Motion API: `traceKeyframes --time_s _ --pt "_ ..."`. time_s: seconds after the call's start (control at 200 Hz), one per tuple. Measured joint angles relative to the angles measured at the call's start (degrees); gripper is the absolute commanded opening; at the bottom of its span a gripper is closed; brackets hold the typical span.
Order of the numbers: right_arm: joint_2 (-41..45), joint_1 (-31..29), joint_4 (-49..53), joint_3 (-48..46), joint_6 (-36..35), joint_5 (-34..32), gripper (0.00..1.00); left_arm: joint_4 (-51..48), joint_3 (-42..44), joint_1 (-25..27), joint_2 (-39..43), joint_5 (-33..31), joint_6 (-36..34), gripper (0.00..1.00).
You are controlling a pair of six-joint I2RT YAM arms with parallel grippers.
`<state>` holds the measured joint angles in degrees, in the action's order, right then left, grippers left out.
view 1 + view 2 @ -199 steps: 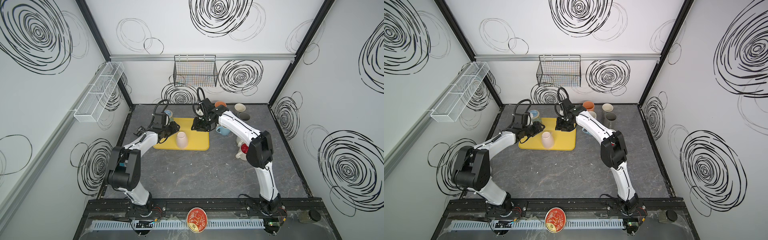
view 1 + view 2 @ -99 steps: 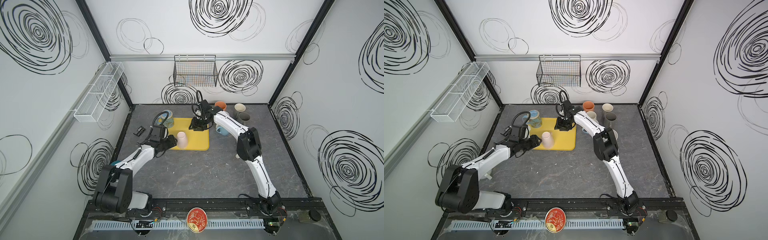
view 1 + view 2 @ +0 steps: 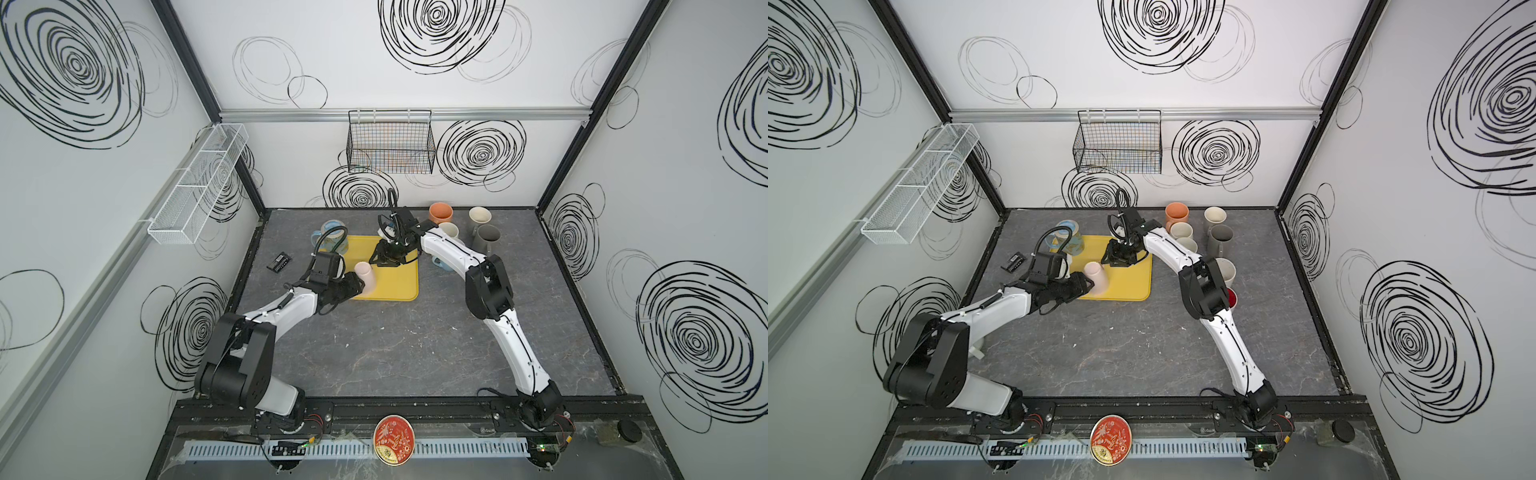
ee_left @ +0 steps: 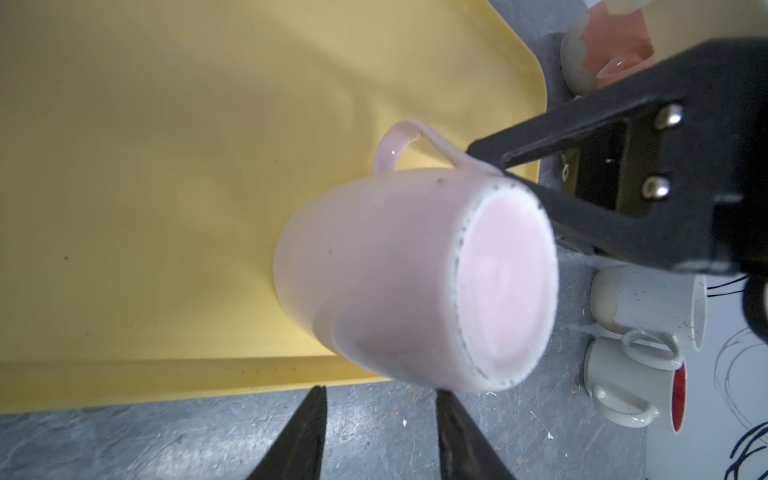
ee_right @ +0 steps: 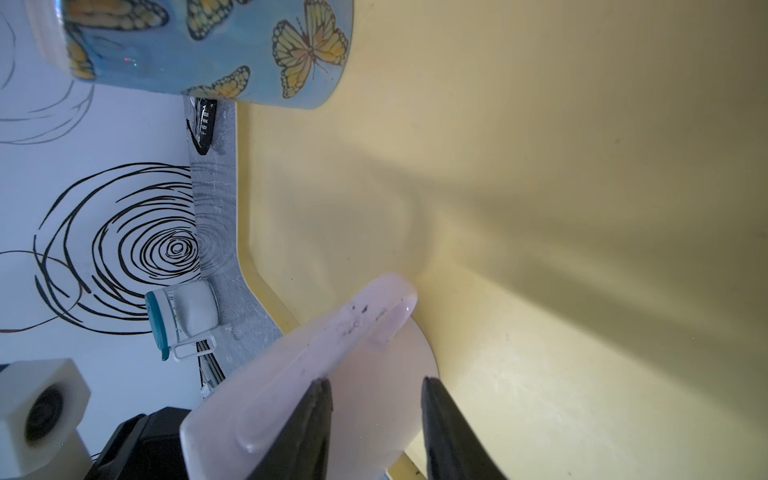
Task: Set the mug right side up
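yellow tray [image 3: 399, 282] | butterfly mug [image 3: 334, 232] by far-left corner | orange mug [image 3: 440, 212] | grey mug [image 3: 487, 239]

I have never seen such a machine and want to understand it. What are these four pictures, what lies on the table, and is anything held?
These are two robot arms, each ending in a two-fingered tool. Two pictures look down from above, nearly alike; two come from cameras on the wrists. On the grey table lies a yellow tray with a pink mug on it, base up; other mugs stand nearby. The left tool is open, its tips just short of the mug. The right tool is at the mug's handle; whether it grips, I cannot tell.
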<state>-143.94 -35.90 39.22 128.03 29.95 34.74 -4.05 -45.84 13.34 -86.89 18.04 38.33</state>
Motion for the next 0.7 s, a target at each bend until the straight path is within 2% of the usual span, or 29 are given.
traceKeyframes --time_s 0.33,0.505,0.7 --pt "9.0 -0.3 -2.1 -15.9 -0.6 -2.3 0.40 -0.3 -7.5 -0.8 -4.3 0.3 -0.4 0.45" --pt "12.5 -0.3 -2.8 -19.5 -0.7 -3.8 0.40 -1.1 -10.0 -2.8 -4.4 0.4 -1.4 0.46" --pt "15.0 -0.3 -3.1 -20.5 -0.7 -5.8 0.40 -2.2 -12.1 -8.2 -4.9 1.2 -1.7 0.46"
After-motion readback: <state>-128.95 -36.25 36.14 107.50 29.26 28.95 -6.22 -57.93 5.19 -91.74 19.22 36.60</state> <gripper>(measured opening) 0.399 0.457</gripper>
